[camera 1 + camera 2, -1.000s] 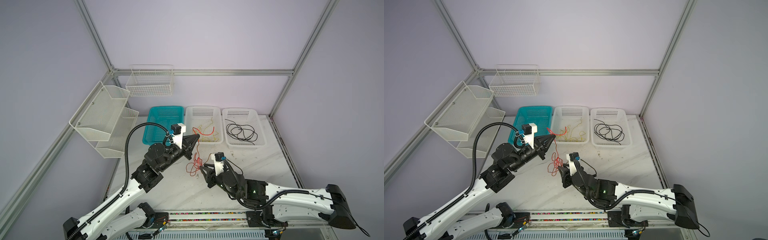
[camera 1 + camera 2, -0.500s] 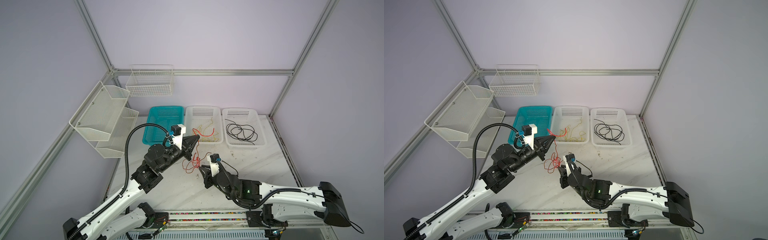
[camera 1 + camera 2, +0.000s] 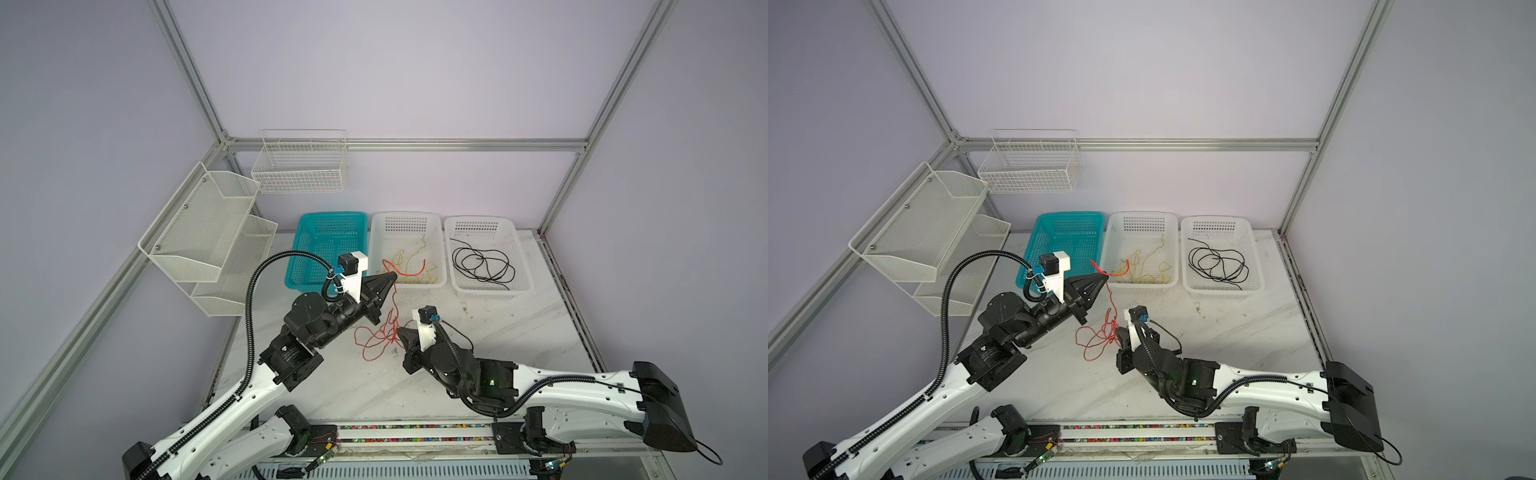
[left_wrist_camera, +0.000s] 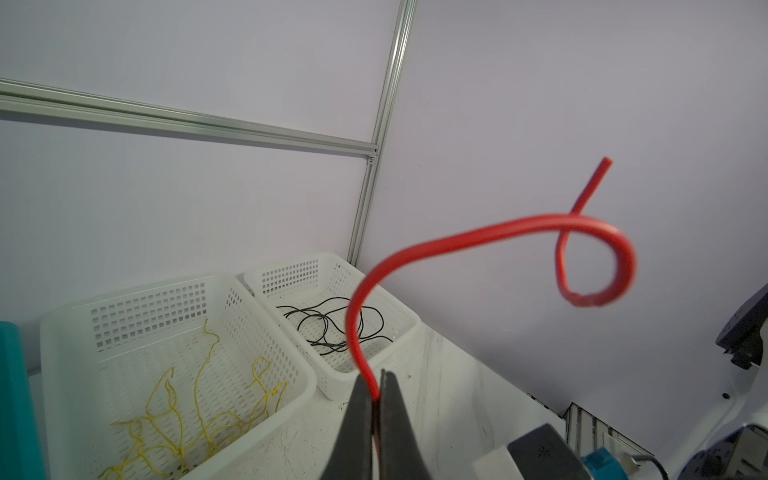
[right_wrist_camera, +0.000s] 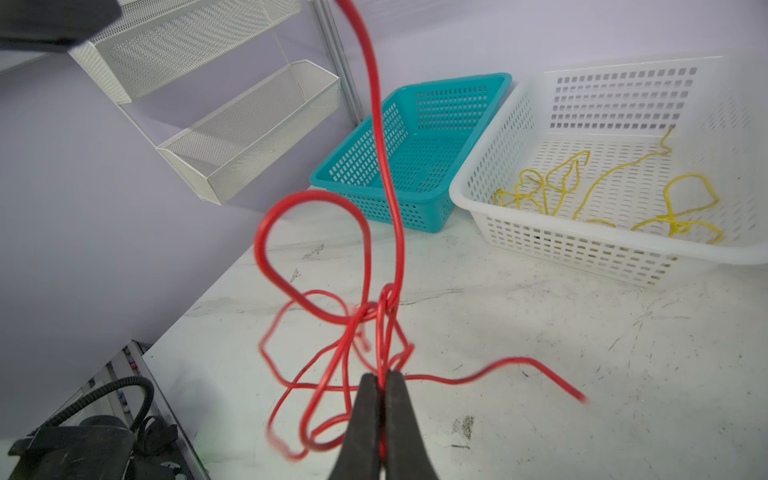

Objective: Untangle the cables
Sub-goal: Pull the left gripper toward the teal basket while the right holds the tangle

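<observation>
A red cable [image 3: 376, 341] [image 3: 1096, 337] hangs from my left gripper [image 3: 392, 275] [image 3: 1105, 274], raised beside the middle basket, down to a tangle of loops in the air above the table. In the left wrist view that gripper [image 4: 379, 374] is shut on the red cable [image 4: 457, 237], whose free end curls into a small loop. My right gripper [image 3: 400, 330] [image 3: 1118, 330] is raised at the tangle's right side. In the right wrist view it [image 5: 382, 376] is shut on strands of the red cable [image 5: 316, 309]. Yellow cables [image 3: 409, 259] and black cables [image 3: 482, 264] lie in separate white baskets.
Three baskets line the back of the table: a teal basket [image 3: 332, 215], the middle white basket [image 3: 405, 215] and the right white basket [image 3: 478, 219]. A two-tier mesh shelf [image 3: 208, 232] hangs on the left wall and a wire basket [image 3: 299, 166] on the back wall.
My right gripper has closed on the red strands at the tangle, and its arm has shifted a little to the left. The left gripper keeps its hold in the same place.
</observation>
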